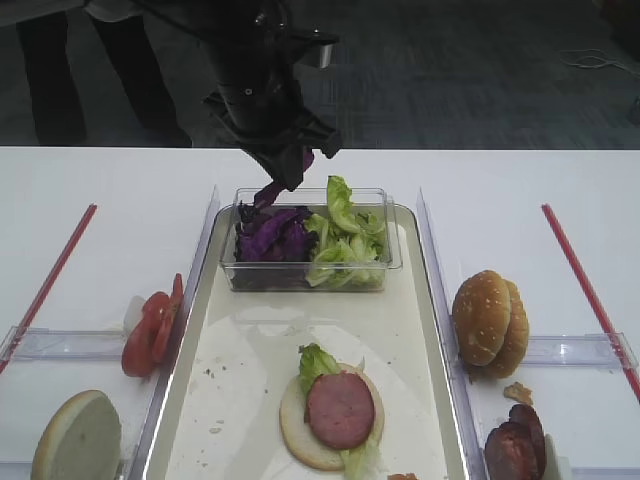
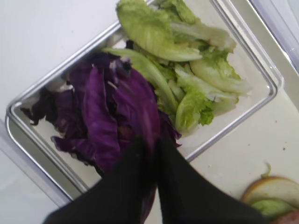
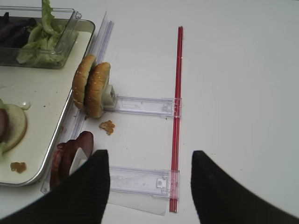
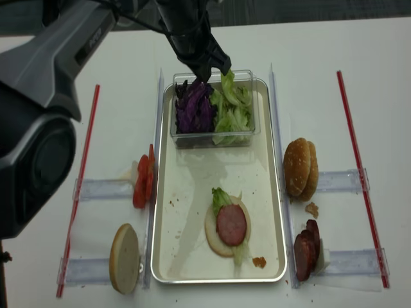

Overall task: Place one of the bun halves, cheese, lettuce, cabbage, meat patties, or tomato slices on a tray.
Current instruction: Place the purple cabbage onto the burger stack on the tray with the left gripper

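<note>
While the left hand [image 2: 149, 154] is closed on a purple cabbage leaf [image 2: 135, 102] above the clear tub [image 1: 385, 255], lift straight, then release over the patty [image 1: 340, 410].

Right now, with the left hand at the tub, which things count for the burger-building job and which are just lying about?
Job:
- cabbage, pinched in the shut left hand
- tray
- bun base with lettuce and patty on it
- spare buns, tomato slices, patties

Lying about:
- clear tub
- red strips
- crumb
- right hand, open and idle
</note>
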### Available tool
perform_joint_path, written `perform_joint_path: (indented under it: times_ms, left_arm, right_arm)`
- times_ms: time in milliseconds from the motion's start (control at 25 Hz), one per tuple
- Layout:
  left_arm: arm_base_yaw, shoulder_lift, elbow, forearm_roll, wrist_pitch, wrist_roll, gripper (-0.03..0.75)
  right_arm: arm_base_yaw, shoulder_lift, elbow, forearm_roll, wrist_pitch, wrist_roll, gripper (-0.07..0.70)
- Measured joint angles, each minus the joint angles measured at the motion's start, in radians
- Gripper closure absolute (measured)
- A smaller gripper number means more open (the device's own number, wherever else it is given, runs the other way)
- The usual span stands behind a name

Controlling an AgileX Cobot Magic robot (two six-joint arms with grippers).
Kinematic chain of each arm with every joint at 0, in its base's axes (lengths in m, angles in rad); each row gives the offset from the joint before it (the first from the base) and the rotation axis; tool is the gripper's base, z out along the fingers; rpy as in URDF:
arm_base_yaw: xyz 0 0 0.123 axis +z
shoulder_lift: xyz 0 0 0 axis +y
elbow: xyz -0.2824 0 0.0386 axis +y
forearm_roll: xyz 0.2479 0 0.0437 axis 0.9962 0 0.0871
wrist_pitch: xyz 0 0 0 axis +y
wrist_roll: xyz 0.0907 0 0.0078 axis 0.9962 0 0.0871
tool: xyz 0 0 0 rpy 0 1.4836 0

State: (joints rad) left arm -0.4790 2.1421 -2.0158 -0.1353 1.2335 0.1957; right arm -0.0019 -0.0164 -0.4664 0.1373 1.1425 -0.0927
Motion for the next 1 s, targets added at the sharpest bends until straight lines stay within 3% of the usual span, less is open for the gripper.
perform_joint_path:
  times_ms: [280, 560, 1000]
  left_arm:
    - [0.000, -0.115, 0.159, 0.015, 0.001, -0.053, 0.671]
    - [-0.009, -0.180, 0.211, 0.023, 0.001, -0.107, 0.671]
    - [-0.129, -0.304, 0.399, 0.061, 0.000, -0.124, 0.671]
  right_arm:
    - [0.000, 0.000, 0.000, 0.000, 0.000, 0.000, 0.193]
    - [0.000, 0.000, 0.000, 0.000, 0.000, 0.000, 0.193]
    - [0.000, 0.000, 0.000, 0.000, 0.000, 0.000, 0.193]
